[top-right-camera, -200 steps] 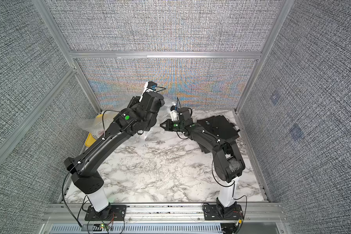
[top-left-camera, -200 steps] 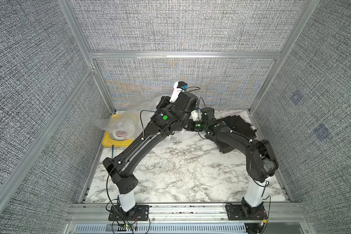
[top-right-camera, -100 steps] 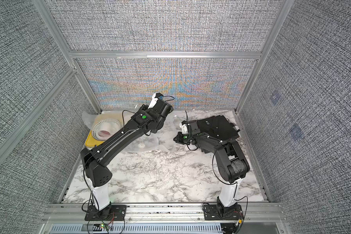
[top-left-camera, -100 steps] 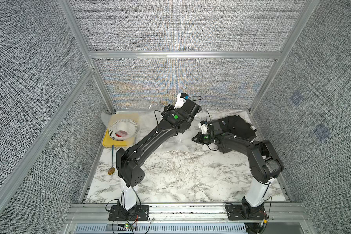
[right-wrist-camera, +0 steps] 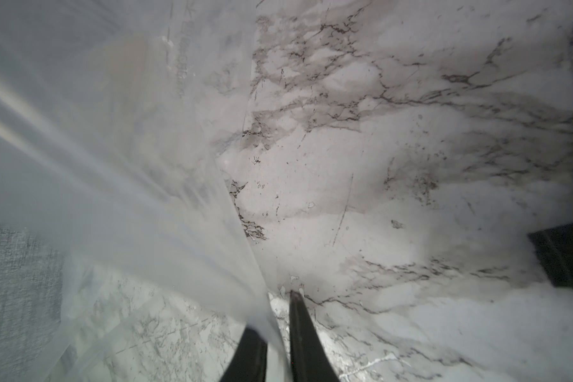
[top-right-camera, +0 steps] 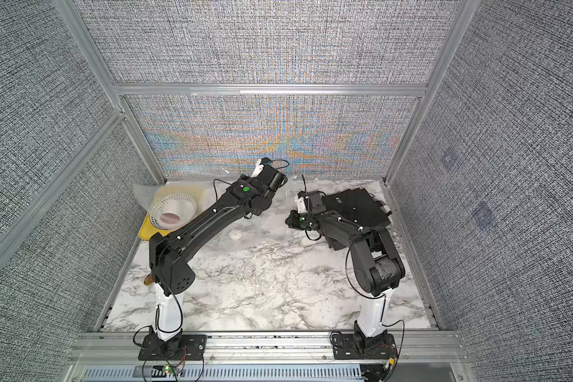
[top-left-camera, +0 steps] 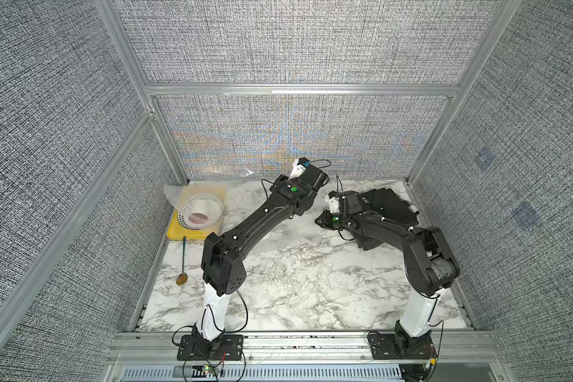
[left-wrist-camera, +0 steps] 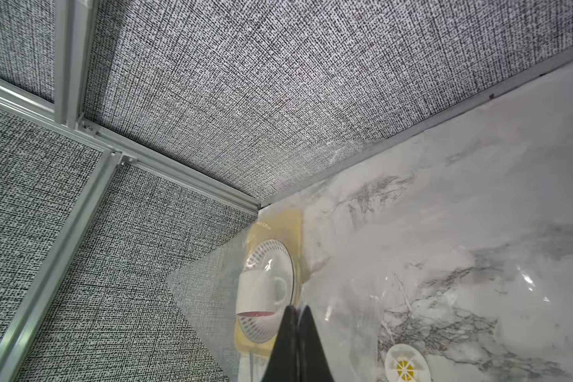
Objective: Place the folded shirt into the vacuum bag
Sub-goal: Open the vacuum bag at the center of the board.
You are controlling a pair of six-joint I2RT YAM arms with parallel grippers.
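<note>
Two changes noted. The arms were bunched together, high at back centre; now they are lower. The right arm has dropped low, its right claw (right-wrist-camera: 273,314) just off the white marble surface (top-left-camera: 295,281). Second: that claw was pinched tight, and now its fingers stand a little apart, with film of the large clear crinkly plastic vacuum bag (top-right-camera: 265,225) running loose between them. — K.

Agreed on the right. And the left claw (left-wrist-camera: 295,314)? — M.

No change in grip. Tips pressed together, seemingly pinching the bag's edge; film fans out from them in the left wrist view. The arm has come down lower. — K.

Where does the bag lie? — M.

Mostly down on the surface, back left to centre, round white valve disc (top-right-camera: 235,235) facing up. One corner drapes over the far part of the yellow plastic tray (top-left-camera: 176,231), where the white perforated basket (top-left-camera: 201,206) stands. It hung higher between the arms before. — K.

The folded black shirt (top-left-camera: 387,205)? — M.

Back right on the surface, outside the bag, partly under the right arm. Has not shifted. — K.

Reading? — M.

My judgement: bag-laying is ending. Letting go frees the right claw for the shirt nearby. The left hold likely keeps an edge lifted; I cannot tell which side the mouth is. Loading not yet begun. Risk: slack film slumps once released. — K.
</note>
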